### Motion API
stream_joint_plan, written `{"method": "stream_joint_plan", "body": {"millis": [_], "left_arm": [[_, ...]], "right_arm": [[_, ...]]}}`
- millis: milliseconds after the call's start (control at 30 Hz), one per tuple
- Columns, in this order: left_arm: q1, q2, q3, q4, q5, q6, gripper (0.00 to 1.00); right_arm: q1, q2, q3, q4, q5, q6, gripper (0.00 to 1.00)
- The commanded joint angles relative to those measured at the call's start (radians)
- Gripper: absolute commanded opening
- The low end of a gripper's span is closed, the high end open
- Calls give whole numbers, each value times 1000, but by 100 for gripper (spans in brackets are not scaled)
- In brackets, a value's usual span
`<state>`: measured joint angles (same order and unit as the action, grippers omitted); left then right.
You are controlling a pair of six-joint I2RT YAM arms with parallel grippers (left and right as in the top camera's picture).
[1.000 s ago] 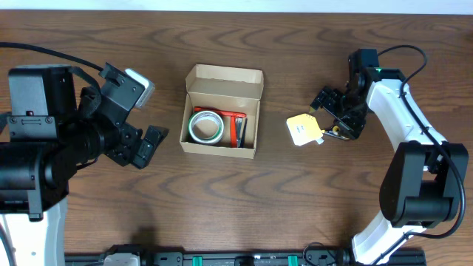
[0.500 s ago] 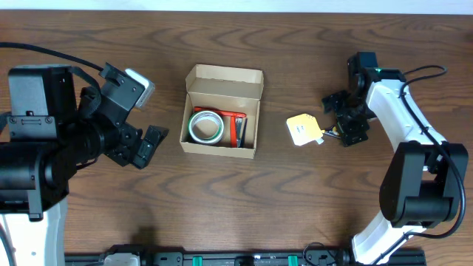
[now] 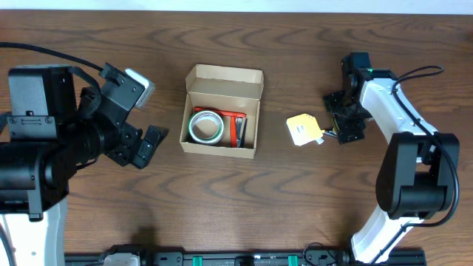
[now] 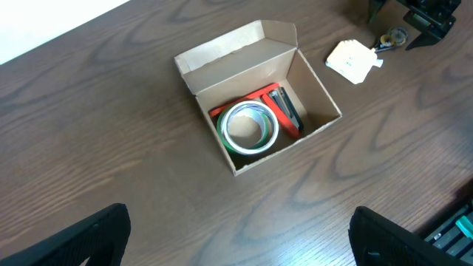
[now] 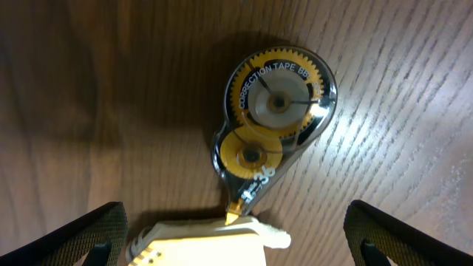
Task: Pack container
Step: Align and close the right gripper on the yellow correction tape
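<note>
The container, a tan cardboard box (image 3: 222, 80) with its flap lid open, sits mid-table. It holds a green-and-white tape roll (image 3: 206, 127), a red item and a black item. It also shows in the left wrist view (image 4: 319, 90) with the roll (image 4: 250, 127). My left gripper (image 3: 140, 111) is open and empty, left of the box. My right gripper (image 3: 341, 118) is open over a correction tape (image 5: 270, 118), whose tip touches a yellow pad (image 5: 203, 247). The pad (image 3: 304, 129) lies right of the box.
The wooden table's far edge runs along the top of the overhead view. The pad (image 4: 353, 60), the correction tape (image 4: 392, 37) and the right gripper (image 4: 425, 18) show at the top right of the left wrist view.
My right gripper has shifted a little to the right, away from the yellow pad, and its wrist has turned. The left arm and the box have not moved.
</note>
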<state>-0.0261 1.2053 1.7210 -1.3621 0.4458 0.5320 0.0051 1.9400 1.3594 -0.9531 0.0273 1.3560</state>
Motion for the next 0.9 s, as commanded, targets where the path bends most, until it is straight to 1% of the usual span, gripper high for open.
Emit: {"method": "stream_joint_plan", "body": {"millis": [0,467,600,733,867], "left_arm": [[6,1,14,-3,16,14,95],[6,0,14,-3,16,14,95],[6,1,14,-3,16,14,95],[6,1,14,-3,16,14,95],[6,1,14,-3,16,14,95]], "right_arm": [[9,34,0,0,29,20,95],[14,103,-1,7,59,21,90],[15,119,-1,35,59,20,90],[15,124,-1,58,61,20,85],[15,124,-1,77,71,20,71]]}}
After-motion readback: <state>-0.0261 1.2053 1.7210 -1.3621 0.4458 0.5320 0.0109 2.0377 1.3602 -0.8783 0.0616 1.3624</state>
